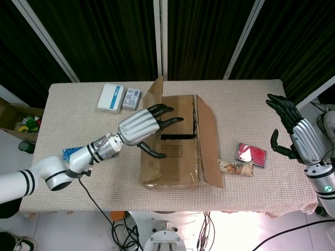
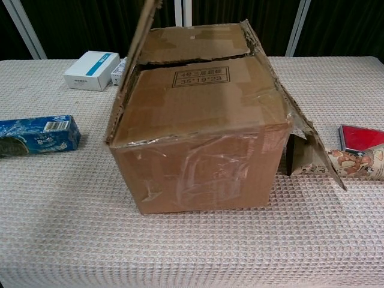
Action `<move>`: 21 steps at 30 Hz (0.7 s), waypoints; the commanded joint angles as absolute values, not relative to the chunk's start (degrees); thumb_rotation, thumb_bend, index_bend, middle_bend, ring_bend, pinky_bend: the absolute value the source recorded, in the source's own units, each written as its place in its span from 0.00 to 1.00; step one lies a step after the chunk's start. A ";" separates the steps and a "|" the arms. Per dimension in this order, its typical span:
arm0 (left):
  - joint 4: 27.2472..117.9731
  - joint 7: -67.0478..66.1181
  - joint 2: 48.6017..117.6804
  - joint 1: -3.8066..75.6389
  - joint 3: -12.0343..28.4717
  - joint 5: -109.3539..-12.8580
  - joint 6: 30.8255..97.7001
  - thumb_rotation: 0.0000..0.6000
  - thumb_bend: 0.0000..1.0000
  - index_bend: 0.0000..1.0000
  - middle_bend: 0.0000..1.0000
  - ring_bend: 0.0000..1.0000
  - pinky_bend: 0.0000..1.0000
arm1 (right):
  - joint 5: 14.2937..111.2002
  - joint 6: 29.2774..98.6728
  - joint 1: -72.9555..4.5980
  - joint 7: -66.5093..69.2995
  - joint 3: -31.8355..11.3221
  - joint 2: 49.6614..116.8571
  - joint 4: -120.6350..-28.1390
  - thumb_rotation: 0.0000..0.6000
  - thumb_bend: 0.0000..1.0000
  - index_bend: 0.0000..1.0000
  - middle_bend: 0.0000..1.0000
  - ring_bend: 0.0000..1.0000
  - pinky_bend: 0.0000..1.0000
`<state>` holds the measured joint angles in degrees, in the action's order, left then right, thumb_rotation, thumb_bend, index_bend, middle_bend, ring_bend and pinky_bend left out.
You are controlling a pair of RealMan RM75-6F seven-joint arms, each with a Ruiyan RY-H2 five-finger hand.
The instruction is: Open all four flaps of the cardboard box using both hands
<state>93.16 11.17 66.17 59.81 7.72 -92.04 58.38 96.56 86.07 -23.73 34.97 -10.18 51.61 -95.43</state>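
**Left flap standing, two inner flaps waiting**

The cardboard box [image 1: 175, 141] is sitting mid-bench. The left hand [image 1: 142, 125], fingers spread and gripping nothing, is bracing the upright left flap [image 1: 155, 94]; released early, that flap could be springing back. The right hand [image 1: 296, 133] is hovering open off the bench's right edge. The inner flaps [image 2: 198, 84] are lying flat (their taped seam is hard to judge).

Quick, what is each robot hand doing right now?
Left hand: open, fingers against the raised flap.
Right hand: open, holding nothing.
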 commanded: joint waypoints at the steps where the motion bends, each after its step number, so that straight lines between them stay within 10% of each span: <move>1: 94.28 13.05 63.73 57.66 6.86 -91.29 59.37 0.00 0.00 0.11 0.61 0.12 0.17 | 96.79 85.92 -23.75 33.94 -10.05 51.69 -96.30 0.93 0.78 0.00 0.05 0.00 0.00; 21: 91.19 43.81 60.84 43.76 5.87 -89.71 71.96 0.00 0.00 0.15 0.41 0.10 0.16 | 96.49 83.90 -24.57 30.76 -9.77 52.84 -97.83 0.93 0.78 0.00 0.05 0.00 0.00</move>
<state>92.71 39.65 59.87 45.92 5.53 -89.56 69.00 96.52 83.93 -24.56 30.76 -9.77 52.82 -97.83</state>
